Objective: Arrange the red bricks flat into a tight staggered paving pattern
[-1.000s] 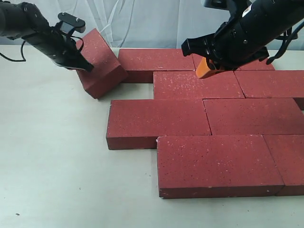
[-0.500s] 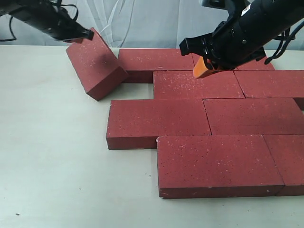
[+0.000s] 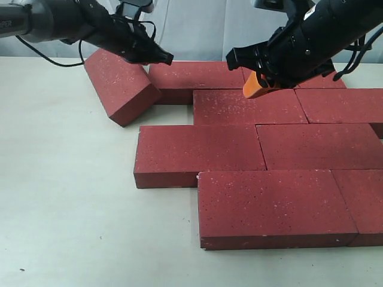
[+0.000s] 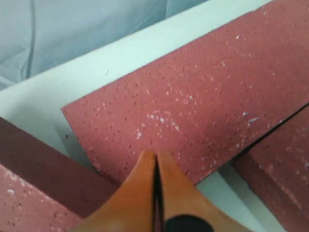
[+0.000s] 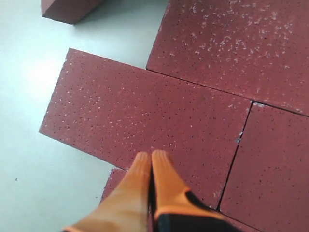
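Several red bricks lie flat in staggered rows: a front row (image 3: 272, 206), a third row (image 3: 197, 152), a second row (image 3: 248, 106) and a back-row brick (image 3: 194, 76). One more brick (image 3: 119, 86) sits skewed at the back left, with a corner against the back-row brick. My left gripper (image 3: 166, 59) is shut and empty, just above where those two meet. In the left wrist view its tips (image 4: 155, 154) hover over the back-row brick (image 4: 193, 106). My right gripper (image 3: 255, 88) is shut and empty above the second row; its tips (image 5: 150, 157) are over a brick (image 5: 145, 111).
Pale tabletop (image 3: 66, 197) spreads to the left and front of the bricks. A translucent sheet (image 3: 191, 30) hangs behind the table's back edge. Bricks on the right (image 3: 365, 200) run past the frame edge.
My left arm has swung from the left side of the skewed brick, up and across to the right, over its far end. The skewed brick has turned slightly; the other bricks have not moved, and my right arm barely has.
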Robot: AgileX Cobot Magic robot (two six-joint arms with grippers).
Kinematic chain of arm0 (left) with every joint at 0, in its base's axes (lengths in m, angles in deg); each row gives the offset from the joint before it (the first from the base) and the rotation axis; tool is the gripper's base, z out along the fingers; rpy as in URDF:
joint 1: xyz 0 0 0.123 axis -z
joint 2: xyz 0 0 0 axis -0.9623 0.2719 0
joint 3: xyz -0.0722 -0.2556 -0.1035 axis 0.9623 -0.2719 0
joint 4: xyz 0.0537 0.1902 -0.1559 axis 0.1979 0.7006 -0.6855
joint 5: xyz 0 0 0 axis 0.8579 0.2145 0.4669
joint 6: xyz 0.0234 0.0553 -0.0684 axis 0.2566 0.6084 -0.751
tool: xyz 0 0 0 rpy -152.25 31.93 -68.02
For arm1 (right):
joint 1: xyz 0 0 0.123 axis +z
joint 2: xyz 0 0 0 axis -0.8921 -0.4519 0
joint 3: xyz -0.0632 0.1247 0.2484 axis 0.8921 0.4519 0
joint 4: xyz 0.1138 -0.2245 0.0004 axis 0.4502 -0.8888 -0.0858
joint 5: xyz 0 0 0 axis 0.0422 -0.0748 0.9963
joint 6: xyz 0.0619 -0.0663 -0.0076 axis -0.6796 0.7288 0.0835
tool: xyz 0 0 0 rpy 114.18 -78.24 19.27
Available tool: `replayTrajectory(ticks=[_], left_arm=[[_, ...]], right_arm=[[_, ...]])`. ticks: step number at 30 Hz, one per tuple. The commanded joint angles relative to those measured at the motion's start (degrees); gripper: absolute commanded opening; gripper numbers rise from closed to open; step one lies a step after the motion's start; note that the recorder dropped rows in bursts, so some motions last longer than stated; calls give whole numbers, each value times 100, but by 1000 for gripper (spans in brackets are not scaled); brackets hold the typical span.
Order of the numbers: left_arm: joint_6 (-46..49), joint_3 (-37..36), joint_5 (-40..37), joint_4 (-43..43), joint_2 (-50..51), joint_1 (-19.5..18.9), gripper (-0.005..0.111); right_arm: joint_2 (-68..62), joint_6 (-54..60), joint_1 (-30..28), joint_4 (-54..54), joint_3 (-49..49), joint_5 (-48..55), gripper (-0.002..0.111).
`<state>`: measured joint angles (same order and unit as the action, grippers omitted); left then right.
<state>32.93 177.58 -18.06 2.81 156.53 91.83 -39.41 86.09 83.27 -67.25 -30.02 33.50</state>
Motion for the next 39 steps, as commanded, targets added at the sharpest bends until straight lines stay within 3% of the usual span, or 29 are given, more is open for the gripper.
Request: replayTrajectory(ticks=[1,5,11,19,27,31,39], left_arm=[[-302,58,-288,645,45,21,0],[-1480,58,-687,2172,45,10,0],[-2468,163,-1164,3477,10,10,0],[-2570,436,-1753,3789,-354,-12,0],[-4220,413,-2217,4095,-613,-478,0],[-4392,190,-2209,4073,-562,-571,0],[-4392,76,-1912,3157,-247,-548,0]], right_arm=[[39,50,-8,9,20,-33,-1],[39,50,-8,9,20,-33,-1],[39,50,-8,9,20,-33,-1],[39,50,-8,9,20,-33,-1],[39,50,-8,9,20,-21,-1],[39,60,-8,9,20,-21,-1],[39,78,-8,9,20,-21,-1]])
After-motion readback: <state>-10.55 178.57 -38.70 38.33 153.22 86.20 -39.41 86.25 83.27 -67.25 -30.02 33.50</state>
